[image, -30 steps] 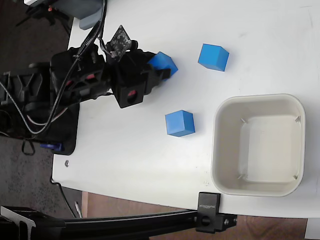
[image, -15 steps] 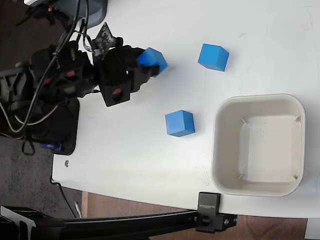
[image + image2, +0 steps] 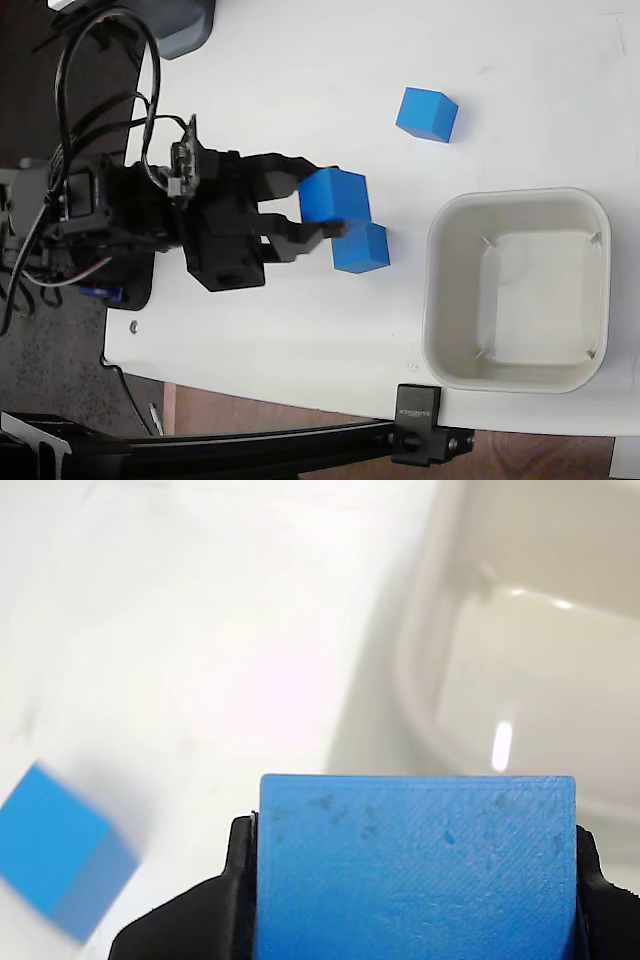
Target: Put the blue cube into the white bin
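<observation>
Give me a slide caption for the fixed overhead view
Robot hand carries a blue cube toward the empty white bin; two more cubes sit on the table.

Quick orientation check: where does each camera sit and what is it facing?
Fixed view: overhead, looking down on the table; shows the arm, gripper, three cubes, bin.
Wrist view: on the gripper, facing forward over the held cube toward the bin; only the fingers show.
Shared: held cube, bin, one loose cube.
</observation>
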You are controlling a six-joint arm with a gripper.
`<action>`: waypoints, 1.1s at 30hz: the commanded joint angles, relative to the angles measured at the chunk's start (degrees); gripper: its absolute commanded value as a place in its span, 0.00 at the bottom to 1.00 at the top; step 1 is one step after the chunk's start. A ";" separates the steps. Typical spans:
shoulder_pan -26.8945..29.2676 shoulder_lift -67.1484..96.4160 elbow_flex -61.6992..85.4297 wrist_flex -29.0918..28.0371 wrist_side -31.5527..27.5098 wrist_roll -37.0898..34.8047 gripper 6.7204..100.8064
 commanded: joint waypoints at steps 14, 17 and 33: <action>4.31 -25.75 -35.51 -2.29 0.70 0.44 0.39; 4.75 -27.77 -37.00 -3.52 0.26 0.79 0.41; 3.96 -27.69 -40.87 5.19 -0.44 -2.20 0.99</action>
